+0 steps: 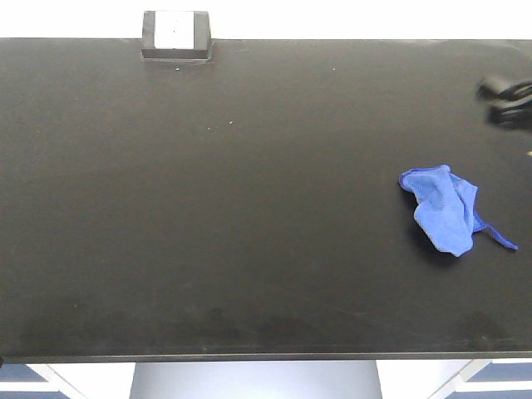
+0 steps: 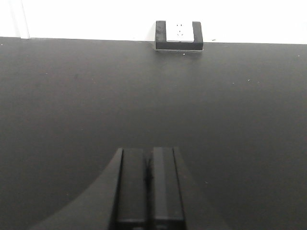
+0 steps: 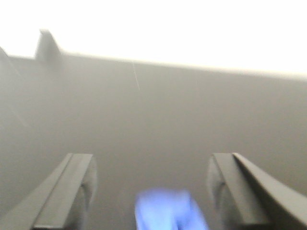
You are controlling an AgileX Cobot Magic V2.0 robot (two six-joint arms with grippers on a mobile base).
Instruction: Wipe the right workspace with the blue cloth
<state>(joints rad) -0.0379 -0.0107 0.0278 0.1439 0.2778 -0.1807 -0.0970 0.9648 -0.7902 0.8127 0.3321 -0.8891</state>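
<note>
R gripper is open above cloth, not gripping. L gripper is closed, idle. Risk: jaws catch only a loose fold, so cloth slips mid-wipe on table.

1 blue cloth, 1 power outlet box, 1 black table, 2 end effectors.
</note>
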